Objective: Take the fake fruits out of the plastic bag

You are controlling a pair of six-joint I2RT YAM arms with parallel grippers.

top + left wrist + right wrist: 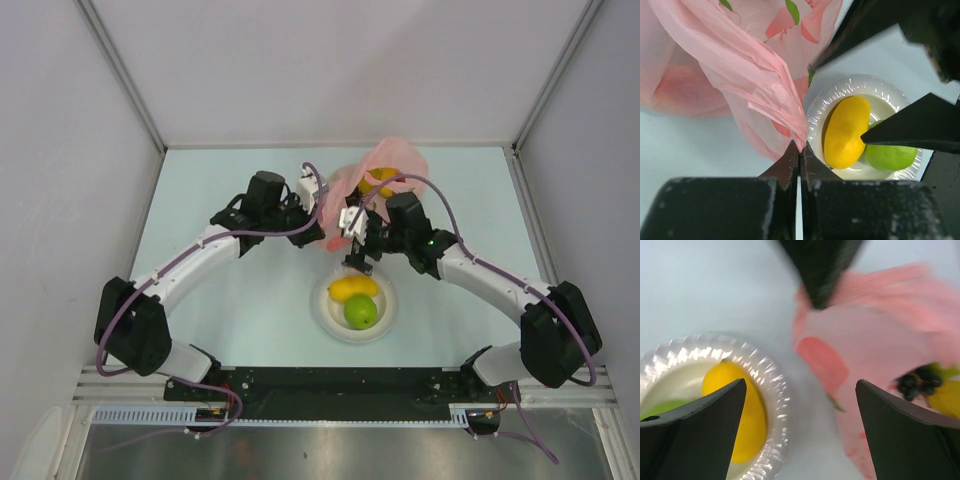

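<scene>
The pale table [200, 300] carries a white plate [320, 315] near its middle and a pink plastic bag [395, 155] just beyond, toward the far edge.

It was a robot lab cell: plain white panels [320, 60], metal-framed, across the upper frame enclosed a pale desk [220, 320].

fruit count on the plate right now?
2. A yellow oblong fruit and a green apple lie side by side on the white plate. The pink bag holds more: a grape bunch and a yellow piece show; others may be hidden.
</scene>
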